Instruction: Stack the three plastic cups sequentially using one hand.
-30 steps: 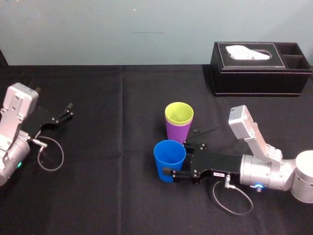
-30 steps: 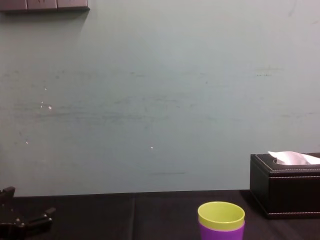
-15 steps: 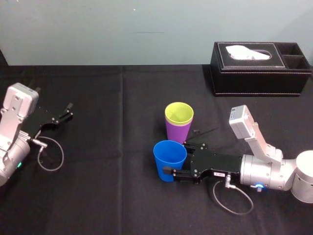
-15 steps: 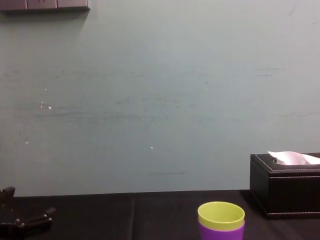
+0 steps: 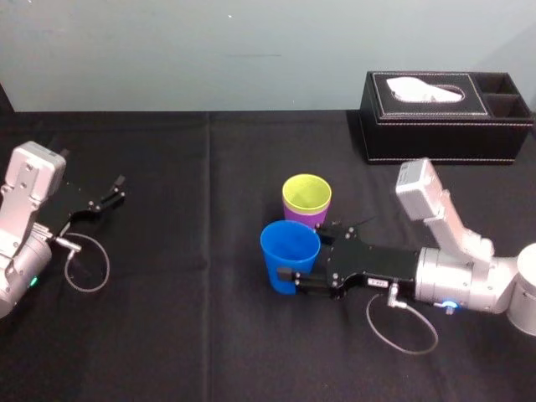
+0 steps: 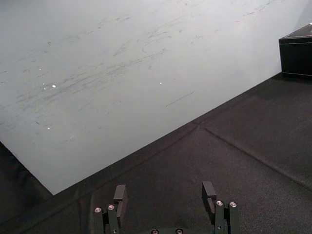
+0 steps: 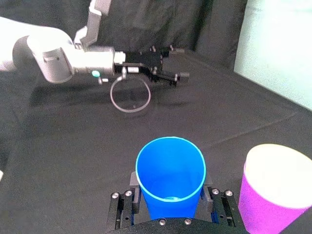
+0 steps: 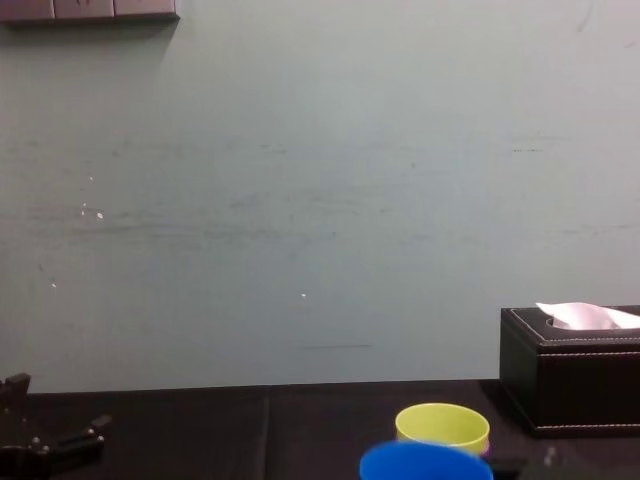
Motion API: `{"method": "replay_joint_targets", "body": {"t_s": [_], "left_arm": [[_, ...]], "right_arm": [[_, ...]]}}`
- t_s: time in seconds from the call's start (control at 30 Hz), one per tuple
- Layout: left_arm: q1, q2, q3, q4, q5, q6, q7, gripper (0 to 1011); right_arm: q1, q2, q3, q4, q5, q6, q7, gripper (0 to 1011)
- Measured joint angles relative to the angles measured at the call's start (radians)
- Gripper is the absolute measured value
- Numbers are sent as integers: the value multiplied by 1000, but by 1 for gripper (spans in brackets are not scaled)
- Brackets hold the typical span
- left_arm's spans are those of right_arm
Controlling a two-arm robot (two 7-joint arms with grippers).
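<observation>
Right claw (image 5: 293, 277): clamped on blue cup (image 5: 289, 249), just beside yellow-green cup (image 5: 306, 194).
Purple cup (image 5: 313, 220): mostly hidden, apparently under it.
Left claw (image 5: 114, 192): apart, over open desk (image 5: 167, 335) at left.

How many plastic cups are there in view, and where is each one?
3. The blue cup is gripped by the right gripper. The yellow-green cup sits nested inside the purple cup, just behind the blue one. None seems hidden. The left gripper idles at far left.
</observation>
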Motion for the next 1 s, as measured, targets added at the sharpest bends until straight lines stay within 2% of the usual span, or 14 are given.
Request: {"method": "replay_joint_targets", "body": {"t_s": [0.3,0.5,0.73,1.0], "left_arm": [[0,0,0,0,0,0,0,1011],[0,0,0,0,0,0,0,1011],[0,0,0,0,0,0,0,1011],[0,0,0,0,0,0,0,1011]], "right_arm": [[-19,48,45,-145,53,84,-57,719],[-21,77,79,-238,84,145,-120,719],[-3,82,99,-262,97,180,-164,719],[49,57,95,-212,117,201,-170,719]]}}
